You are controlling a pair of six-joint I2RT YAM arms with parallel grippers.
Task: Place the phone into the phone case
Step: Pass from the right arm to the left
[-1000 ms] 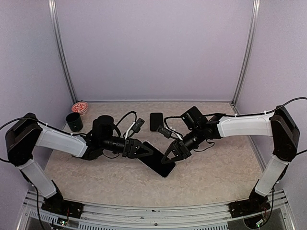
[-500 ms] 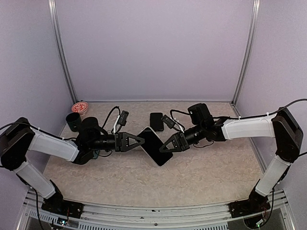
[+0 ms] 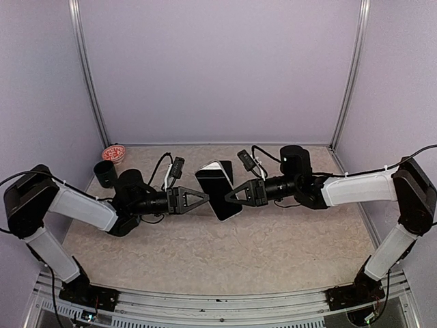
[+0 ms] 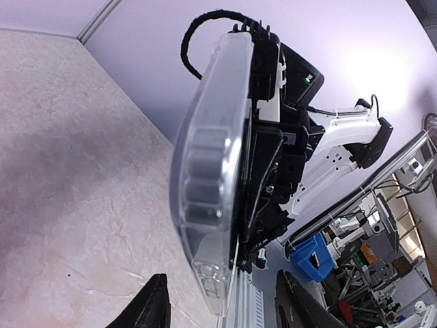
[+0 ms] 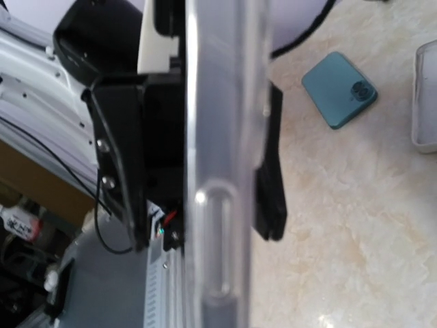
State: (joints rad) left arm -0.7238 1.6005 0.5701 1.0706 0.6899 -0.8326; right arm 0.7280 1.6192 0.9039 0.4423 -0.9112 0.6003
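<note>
My right gripper (image 3: 229,195) is shut on the clear phone case (image 3: 218,190) and holds it tilted on edge above the table's middle. In the right wrist view the case (image 5: 218,171) fills the centre edge-on and hides my own fingers. My left gripper (image 3: 205,198) is open and faces it from the left. In the left wrist view its fingers (image 4: 153,304) straddle the case's lower end (image 4: 212,205) without touching. The dark teal phone (image 5: 339,89) lies flat on the table behind. The top view hides much of it.
A black cup (image 3: 106,173) and a red-and-white dish (image 3: 113,153) stand at the back left. A white object's edge (image 5: 427,96) shows beside the phone. Cables loop off both wrists. Walls enclose the table on three sides.
The case has risen higher and moved toward the back, held by my right gripper and now more upright. My left gripper rose alongside it and stays at its left edge.
</note>
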